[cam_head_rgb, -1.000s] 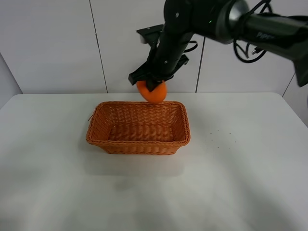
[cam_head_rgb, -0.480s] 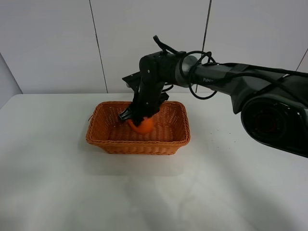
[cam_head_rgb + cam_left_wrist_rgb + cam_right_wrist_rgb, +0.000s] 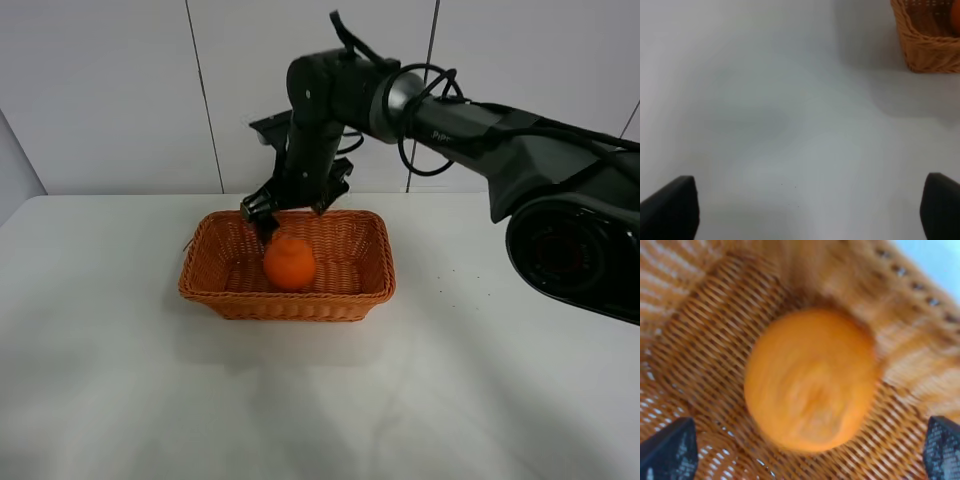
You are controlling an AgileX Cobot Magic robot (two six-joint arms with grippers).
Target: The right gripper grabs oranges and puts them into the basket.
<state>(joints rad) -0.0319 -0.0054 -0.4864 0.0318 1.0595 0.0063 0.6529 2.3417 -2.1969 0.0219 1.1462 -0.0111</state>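
Note:
The orange [image 3: 289,263] lies inside the woven wicker basket [image 3: 218,288] near its middle. My right gripper [image 3: 292,208] hangs open just above the fruit and holds nothing. In the right wrist view the orange [image 3: 811,403] fills the middle, resting on the basket floor [image 3: 700,355], with my two fingertips [image 3: 667,450] wide apart at the lower corners. My left gripper [image 3: 807,207] is open over bare white table, and a corner of the basket [image 3: 927,37] shows in its view.
The basket stands on a white table [image 3: 480,370] in front of a white panelled wall [image 3: 110,90]. The right arm [image 3: 470,120] reaches in from the right above the table.
The right gripper carried the orange down into the basket, let go of it and rose a little. The orange now rests on the basket floor.

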